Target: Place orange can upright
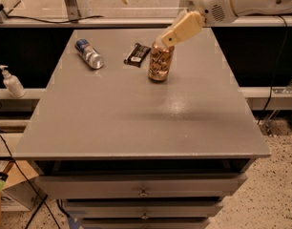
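The orange can point(161, 63) stands upright toward the back of the grey counter point(136, 123). The claw point(170, 38) is at the can's top rim, slanting down from the right. I cannot tell if it is open or closed. A dark packet point(137, 54) lies just left of the can, a blue can point(88, 53) farther left.

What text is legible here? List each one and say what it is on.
None can be read.
orange can: patterned label, lettering blurred.
blue-and-silver can: markings blurred.
dark packet: pale mark, too small.
gripper, at the orange can's top: no writing visible.
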